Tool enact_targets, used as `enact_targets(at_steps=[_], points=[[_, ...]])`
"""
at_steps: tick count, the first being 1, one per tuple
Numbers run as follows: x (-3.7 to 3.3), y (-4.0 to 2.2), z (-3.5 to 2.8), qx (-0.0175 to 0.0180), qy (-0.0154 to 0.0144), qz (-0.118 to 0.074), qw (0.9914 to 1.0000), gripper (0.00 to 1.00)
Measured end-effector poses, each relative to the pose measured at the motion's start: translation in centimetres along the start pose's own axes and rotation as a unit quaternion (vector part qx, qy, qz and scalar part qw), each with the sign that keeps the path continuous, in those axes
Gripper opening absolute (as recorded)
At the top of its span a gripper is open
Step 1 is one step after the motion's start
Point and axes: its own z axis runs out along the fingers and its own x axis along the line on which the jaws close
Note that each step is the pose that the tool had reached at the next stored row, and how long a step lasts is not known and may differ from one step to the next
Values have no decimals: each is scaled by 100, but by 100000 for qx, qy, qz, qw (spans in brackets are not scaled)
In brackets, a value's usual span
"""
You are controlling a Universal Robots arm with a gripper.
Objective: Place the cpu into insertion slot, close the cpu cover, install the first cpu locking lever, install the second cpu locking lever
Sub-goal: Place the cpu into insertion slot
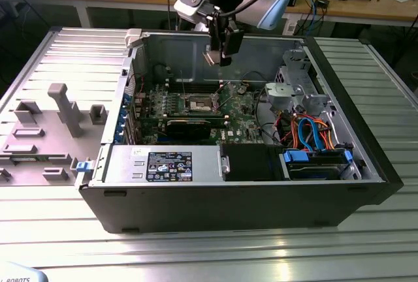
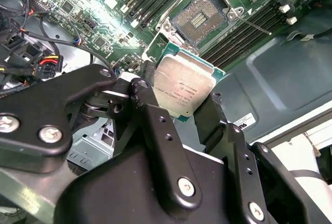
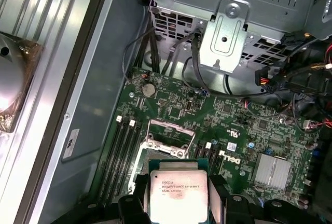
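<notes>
Exterior view: your pincer (image 1: pixel 219 57) hangs well above the insertion slot (image 1: pixel 201 104); second wrist view: it is clamped on the cpu (image 2: pixel 182 86) by opposite edges, probably sparing its underside; first wrist view: the cpu is held clear of the open slot.

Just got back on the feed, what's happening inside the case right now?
The arm's pincer is shut on the cpu, holding it by its edges above the green motherboard inside the open computer case. The insertion slot lies uncovered and empty; the cpu is not yet seated.
</notes>
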Motion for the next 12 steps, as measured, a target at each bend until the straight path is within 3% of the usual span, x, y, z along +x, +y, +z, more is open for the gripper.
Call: enact_targets(at_steps=[5,9,12], points=[[1,-3,13,-13,7,68,100000,55],[1,-13,78,91,-356,360,99999,55],[0,-23,145,93,-550,1660,99985,55]])
